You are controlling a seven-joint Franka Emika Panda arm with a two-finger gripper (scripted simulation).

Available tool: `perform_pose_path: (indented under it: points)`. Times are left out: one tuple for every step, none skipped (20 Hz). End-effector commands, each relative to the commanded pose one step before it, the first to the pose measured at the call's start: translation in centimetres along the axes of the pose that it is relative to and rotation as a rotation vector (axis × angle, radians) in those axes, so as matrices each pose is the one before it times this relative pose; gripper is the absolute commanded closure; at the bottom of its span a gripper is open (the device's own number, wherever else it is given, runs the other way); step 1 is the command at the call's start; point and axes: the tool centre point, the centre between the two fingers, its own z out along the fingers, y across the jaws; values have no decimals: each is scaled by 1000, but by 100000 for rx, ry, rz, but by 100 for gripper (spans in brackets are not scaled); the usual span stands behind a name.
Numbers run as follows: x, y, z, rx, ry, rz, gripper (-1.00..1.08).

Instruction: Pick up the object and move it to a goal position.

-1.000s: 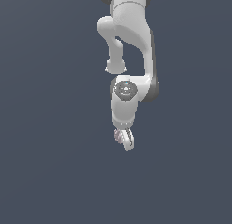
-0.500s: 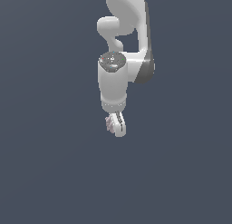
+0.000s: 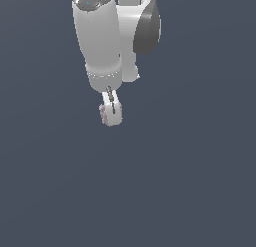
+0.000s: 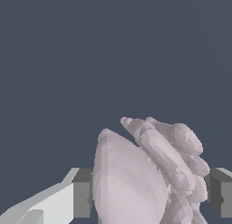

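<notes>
Two views covered the moment, and each gave something the other lacked. The exterior view showed the white arm reaching down from the top of the frame, left of centre as that view sees it, with a dark grey joint cover on its right side. Below the wrist hung the gripper, seen almost edge-on, so its two fingers overlapped into one narrow white strip and the gap between them could not be judged there. The object showed only as a small pale pinkish patch peeking out at the strip's left edge, low on the gripper. All around lay plain dark blue-grey ground, with arm and object well apart from any other thing.

The wrist view filled in the grip. There the object loomed large: a smooth rounded lobe on one side and a cluster of ridged, finger-like bumps on the other, pale pinkish-grey throughout. It sat between the two dark grey finger pads, one at each side of it, with the white finger body running off behind the nearer pad. The pads stood closed against the lump, holding it, with the gripper clamped on its lower part. Behind the object was only the same flat dark ground.
</notes>
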Motion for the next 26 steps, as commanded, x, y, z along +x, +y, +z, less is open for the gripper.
perform_pose_path:
  points:
    - [1059, 973, -2832, -53, -14, -2, 108]
    - [433, 358, -1116, -16, 51, 44, 108]
    - [423, 349, -1111, 0, 0, 0, 108]
    - [423, 345, -1106, 0, 0, 0, 108]
    - [412, 340, -1108, -9, 47, 11, 108]
    - [422, 336, -1097, 0, 0, 0, 108]
    - [421, 331, -1092, 0, 0, 0, 108]
    - [420, 325, -1085, 0, 0, 0, 108]
    - [391, 313, -1088, -3, 44, -22, 108]
    - [418, 313, -1068, 0, 0, 0, 108]
    - [414, 304, -1051, 0, 0, 0, 108]
    - [357, 276, -1029, 1, 45, -52, 108]
    - [384, 269, -961, 0, 0, 0, 108]
    - [329, 237, -905, 2, 24, -42, 108]
    - [339, 227, -835, 0, 0, 0, 108]
    - [284, 196, -781, 2, 22, -44, 108]
    - [296, 189, -717, 0, 0, 0, 108]
    - [243, 158, -667, 2, 20, -44, 108]
    - [222, 140, -612, 2, 19, -45, 108]
    - [235, 136, -553, 0, 0, 0, 108]
    - [215, 121, -501, 0, 0, 0, 108]
    - [162, 94, -457, 2, 18, -45, 108]
    - [174, 93, -401, 0, 0, 0, 108]
    - [123, 67, -360, 2, 17, -46, 108]
    - [136, 67, -308, 0, 0, 0, 108]
    - [118, 55, -265, 0, 0, 0, 108]
